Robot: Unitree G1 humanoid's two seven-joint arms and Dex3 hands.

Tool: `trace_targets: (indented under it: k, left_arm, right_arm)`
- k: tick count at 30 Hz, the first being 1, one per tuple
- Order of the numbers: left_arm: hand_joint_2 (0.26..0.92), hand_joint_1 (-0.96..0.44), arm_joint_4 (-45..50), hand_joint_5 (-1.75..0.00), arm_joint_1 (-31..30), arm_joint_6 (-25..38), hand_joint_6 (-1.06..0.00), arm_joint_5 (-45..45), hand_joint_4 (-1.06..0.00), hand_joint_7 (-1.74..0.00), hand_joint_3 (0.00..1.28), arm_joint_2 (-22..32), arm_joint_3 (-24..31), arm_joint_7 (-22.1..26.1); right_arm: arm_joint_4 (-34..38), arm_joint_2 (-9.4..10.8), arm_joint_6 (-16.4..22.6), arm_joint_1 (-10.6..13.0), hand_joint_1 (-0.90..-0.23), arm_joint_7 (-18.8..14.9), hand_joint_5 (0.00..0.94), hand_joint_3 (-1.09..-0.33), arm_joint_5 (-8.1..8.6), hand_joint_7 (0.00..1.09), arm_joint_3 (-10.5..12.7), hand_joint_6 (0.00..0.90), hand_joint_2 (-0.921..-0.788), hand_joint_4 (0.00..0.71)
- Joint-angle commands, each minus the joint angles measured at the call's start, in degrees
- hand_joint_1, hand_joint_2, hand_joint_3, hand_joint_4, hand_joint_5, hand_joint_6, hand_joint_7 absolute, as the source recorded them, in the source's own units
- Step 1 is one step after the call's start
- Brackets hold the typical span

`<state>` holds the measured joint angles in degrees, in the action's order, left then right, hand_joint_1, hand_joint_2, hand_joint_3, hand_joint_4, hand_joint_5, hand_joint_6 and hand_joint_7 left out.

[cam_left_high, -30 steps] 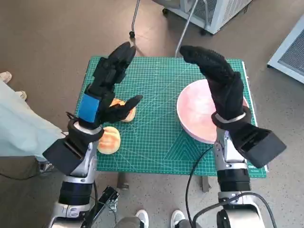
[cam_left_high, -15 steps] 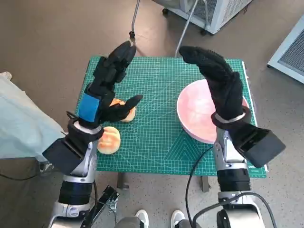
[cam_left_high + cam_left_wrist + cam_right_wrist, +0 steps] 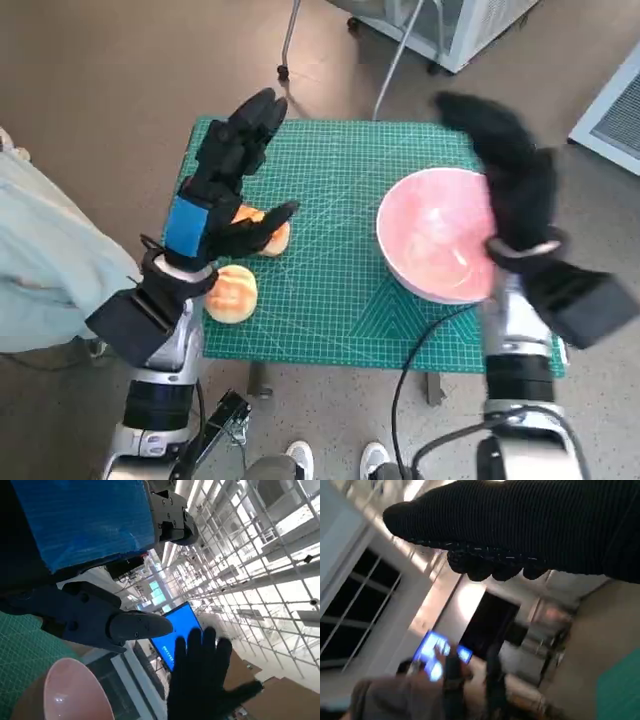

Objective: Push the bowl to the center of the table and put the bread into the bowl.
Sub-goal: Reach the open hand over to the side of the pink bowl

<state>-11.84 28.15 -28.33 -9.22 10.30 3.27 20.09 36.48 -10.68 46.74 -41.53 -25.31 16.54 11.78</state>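
Fingers of both hands spread, grasping nothing. Right hand (image 3: 515,175) beside bowl (image 3: 440,235) outer rim: push step pending. Next: contact rim, shove toward table (image 3: 340,300) center.

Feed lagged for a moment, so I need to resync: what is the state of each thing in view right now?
Pink round bowl: upright, empty, right side of the mat, not centred.
Two golden bread rolls: on the mat's left side, outside the bowl.
Left hand: raised above the rolls, fingers apart, holding nothing.
Right hand: blurred, raised at the bowl's far right edge, holding nothing; contact unclear.
Green cutting mat: flat, covering the table.
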Motion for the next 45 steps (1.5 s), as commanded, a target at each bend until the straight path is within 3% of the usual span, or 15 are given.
trace_targets:
  k: [1,7,14,21,29,37,45]
  left_arm:
    - [0.921,-0.44,-0.5,0.00,-0.5,-1.2,-0.09,-0.7,-0.25,-0.43,0.31,0.1,0.4,0.5]
    - [0.921,-0.44,-1.4,0.00,-0.8,-2.1,-0.09,-0.7,-0.25,-0.43,0.30,0.1,0.7,0.5]
    - [0.921,-0.44,-2.5,0.00,-0.9,-3.1,-0.12,-0.7,-0.25,-0.38,0.30,-0.1,0.9,0.5]
    - [0.921,-0.44,-3.5,0.00,-0.8,-3.5,-0.13,-0.9,-0.25,-0.35,0.30,-0.1,1.3,0.5]
    - [0.921,-0.45,-3.3,0.00,-1.2,-3.5,-0.14,-0.9,-0.25,-0.34,0.30,-0.1,1.4,0.5]
    - [0.921,-0.45,-3.2,0.00,-1.4,-3.1,-0.15,-1.1,-0.25,-0.32,0.30,0.3,1.7,0.7]
    - [0.921,-0.45,-3.1,0.00,-1.9,-3.2,-0.17,-1.4,-0.25,-0.29,0.29,0.8,2.1,1.3]
  right_arm:
    - [3.6,-1.4,2.3,1.6,-0.631,6.2,0.000,-0.826,-2.75,0.66,3.4,-0.001,-0.921,0.244]
    - [11.2,-3.3,6.2,1.5,-0.602,13.3,0.000,-0.836,-6.42,0.66,6.2,-0.001,-0.921,0.241]
    - [21.9,-6.7,9.1,1.3,-0.594,19.1,0.001,-0.840,-9.15,0.63,8.0,-0.001,-0.921,0.226]
    - [29.8,-8.1,7.3,1.2,-0.568,20.3,0.000,-0.861,-8.34,0.59,9.0,-0.001,-0.921,0.196]
    - [35.6,-8.2,1.0,1.2,-0.593,20.9,0.001,-0.882,-8.69,0.53,8.8,-0.001,-0.921,0.184]
    - [37.0,-5.8,-4.2,0.5,-0.555,22.3,0.017,-0.890,-8.26,0.52,8.9,0.031,-0.921,0.221]
    - [37.8,-2.3,-7.9,-0.9,-0.527,21.1,0.019,-0.888,-6.13,0.52,10.5,0.059,-0.921,0.236]
